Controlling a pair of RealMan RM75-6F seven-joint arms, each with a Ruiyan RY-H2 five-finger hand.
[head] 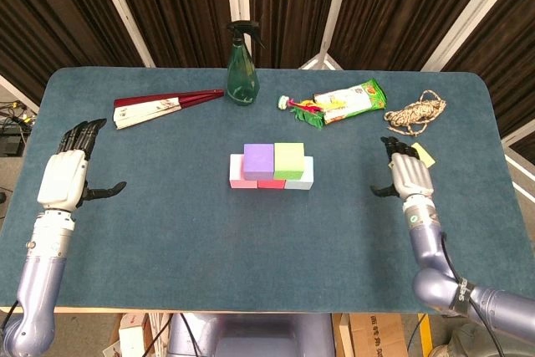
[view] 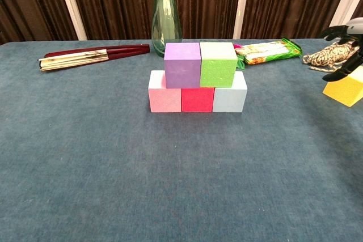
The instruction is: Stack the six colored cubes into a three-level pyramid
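In the head view, a pink cube (head: 238, 175), a red cube (head: 271, 181) and a pale blue cube (head: 303, 176) are seen side by side mid-table, with a purple cube (head: 259, 158) and a green cube (head: 289, 156) set on top. At 3 o'clock from the stack, the right hand (head: 407, 176) is held with fingers spread and empty, covering most of the yellow cube (head: 423, 155). At 9 o'clock, the left hand (head: 68, 175) is held open, gripping nothing. A spray bottle (head: 242, 63) is placed at 12 o'clock.

In the chest view, the right hand (view: 345, 49) is seen at the frame's right edge, just above the yellow cube (view: 343, 89).
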